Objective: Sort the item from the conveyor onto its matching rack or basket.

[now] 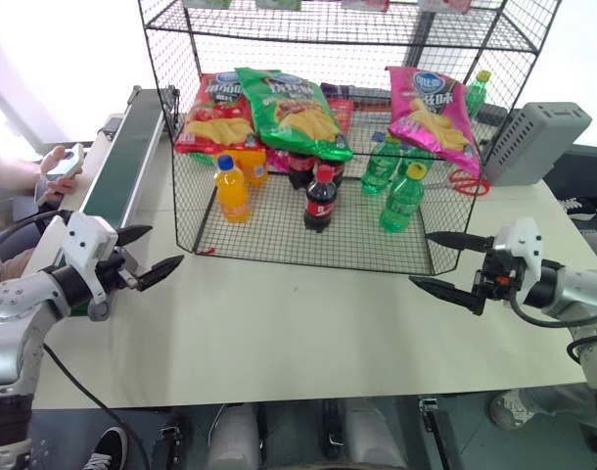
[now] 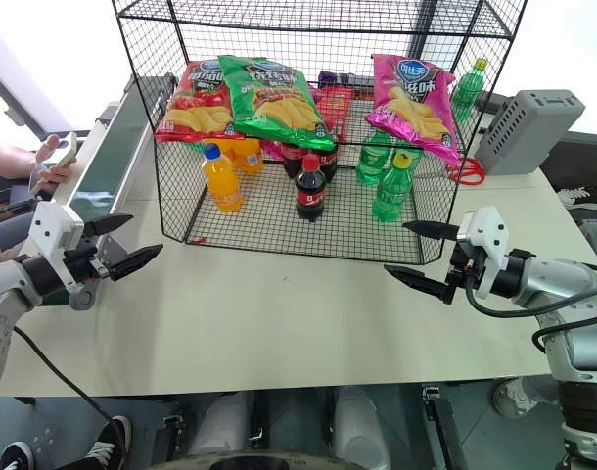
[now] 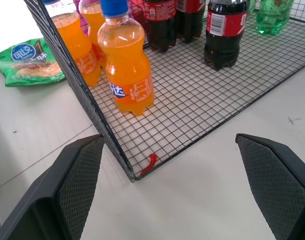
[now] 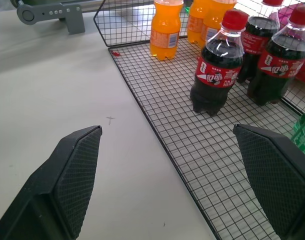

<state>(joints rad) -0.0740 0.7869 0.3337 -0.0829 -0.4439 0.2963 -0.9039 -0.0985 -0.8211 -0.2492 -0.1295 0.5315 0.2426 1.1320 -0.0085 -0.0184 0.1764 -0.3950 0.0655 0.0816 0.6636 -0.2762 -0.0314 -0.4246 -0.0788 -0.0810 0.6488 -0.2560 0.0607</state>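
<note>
While the pink chip bag (image 1: 431, 108) already leans on the rack (image 1: 279, 235) shelf, both tools, left (image 1: 142, 257) and right (image 1: 447, 262), hover spread and empty over the desk (image 1: 298, 333); sorting looks done, next needing a fresh item on the belt (image 1: 122, 162).

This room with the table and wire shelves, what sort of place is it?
Probably a lab mock-up of a shop's restocking corner. A black wire rack on a white table holds soda bottles and chip bags, and a conveyor belt runs alongside.
</note>
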